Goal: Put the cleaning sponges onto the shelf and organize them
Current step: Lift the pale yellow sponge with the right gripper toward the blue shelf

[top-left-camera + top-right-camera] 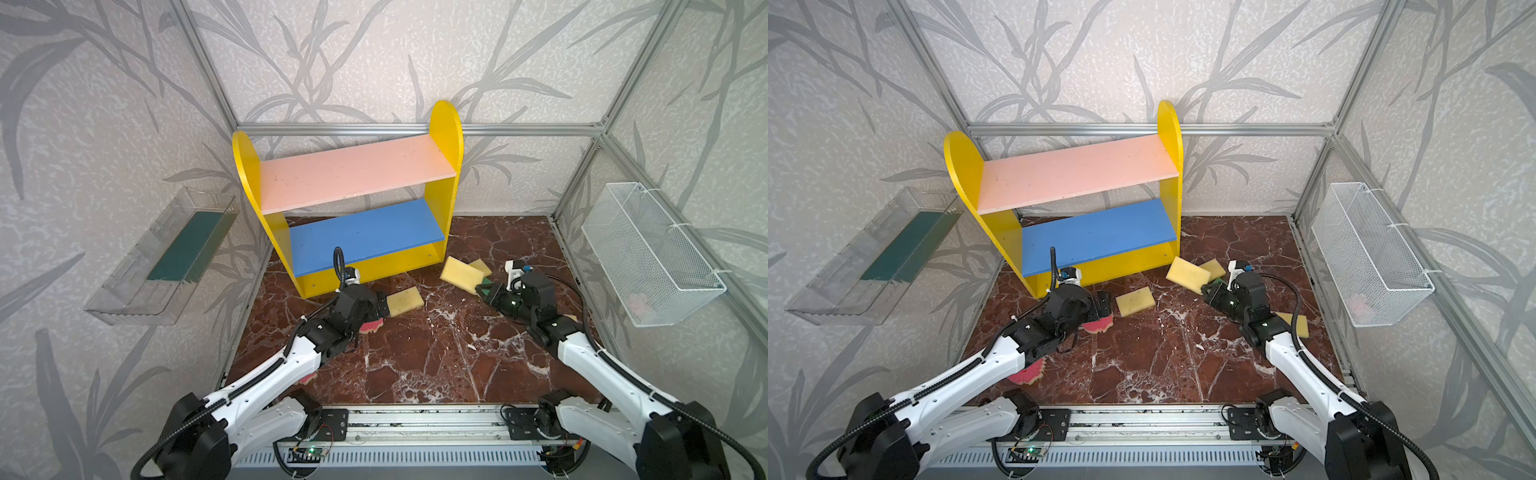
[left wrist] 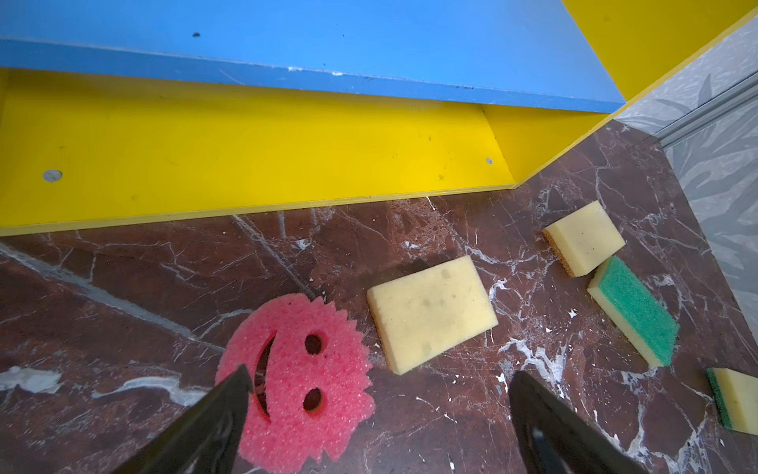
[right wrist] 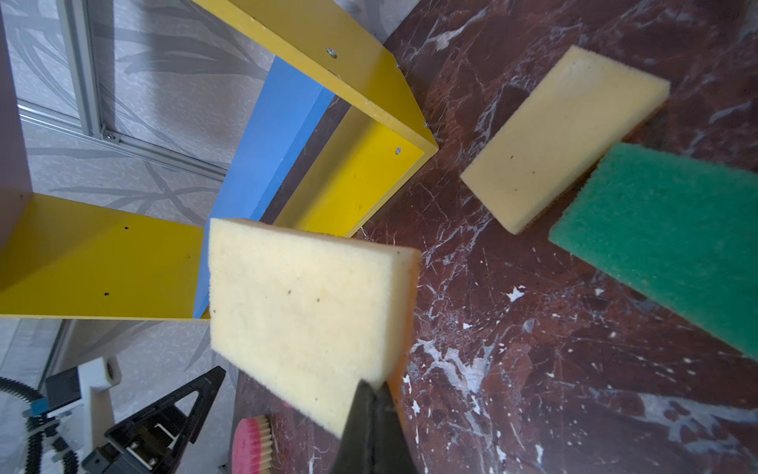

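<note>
- The shelf (image 1: 349,199) stands at the back of the counter (image 1: 415,353), a little askew; in both top views its pink top board (image 1: 353,172) and blue middle board (image 1: 365,235) are bare.
- The left wrist view shows the yellow base (image 2: 246,152) bare as well, so no sponge is on the shelf.
- The clear tray (image 1: 166,257) on the left wall holds only a flat dark green sheet (image 1: 187,247).
- The wire basket (image 1: 652,253) on the right wall has something pale pink (image 1: 638,305) in its near end; too blurred to name.
- The left tool (image 2: 379,414) is spread wide, grasping nothing, low over the counter in front of the shelf. One finger (image 2: 229,394) overlaps the edge of a pink smiley sponge (image 2: 299,377), which lies flat; contact cannot be told.
- A yellow sponge (image 2: 430,314) lies flat just beside the smiley one.
- A second pink sponge (image 1: 1027,372) lies partly under the left arm.
- The right tool (image 3: 375,394) is clenched on the corner of a held sponge (image 3: 303,320), pale yellow with an orange face, raised and tilted just right of the shelf's front corner.
- Past it on the counter lie a green-faced sponge (image 3: 672,242) and another yellow one (image 3: 566,135), touching or overlapping.
- One more sponge (image 1: 1298,324) lies by the right arm.
</note>
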Motion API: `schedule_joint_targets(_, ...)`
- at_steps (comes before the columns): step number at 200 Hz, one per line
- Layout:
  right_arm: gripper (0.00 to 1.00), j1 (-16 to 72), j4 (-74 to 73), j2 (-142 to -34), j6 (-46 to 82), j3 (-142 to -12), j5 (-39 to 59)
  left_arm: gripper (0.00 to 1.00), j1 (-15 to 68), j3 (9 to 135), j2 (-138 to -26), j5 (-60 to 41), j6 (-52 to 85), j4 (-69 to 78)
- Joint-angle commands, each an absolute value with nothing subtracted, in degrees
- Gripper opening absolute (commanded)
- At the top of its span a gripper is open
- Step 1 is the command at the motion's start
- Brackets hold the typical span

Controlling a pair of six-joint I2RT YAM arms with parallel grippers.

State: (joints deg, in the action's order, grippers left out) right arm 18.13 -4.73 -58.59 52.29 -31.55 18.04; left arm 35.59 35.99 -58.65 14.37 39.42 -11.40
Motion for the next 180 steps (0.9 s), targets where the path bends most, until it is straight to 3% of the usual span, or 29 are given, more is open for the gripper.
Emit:
schedule_joint_targets(1, 0.0, 18.8, -7.5, -57.9, 59.3, -31.2, 17.9, 1.0, 35.3, 34.3, -57.2, 16.1, 41.4, -12.9)
schedule_joint_targets(180, 0.0, 32.2, -27.3, -89.0, 78.5, -51.5, -6.7, 1.0, 35.4, 29.5, -51.4, 15.5, 41.5, -11.5)
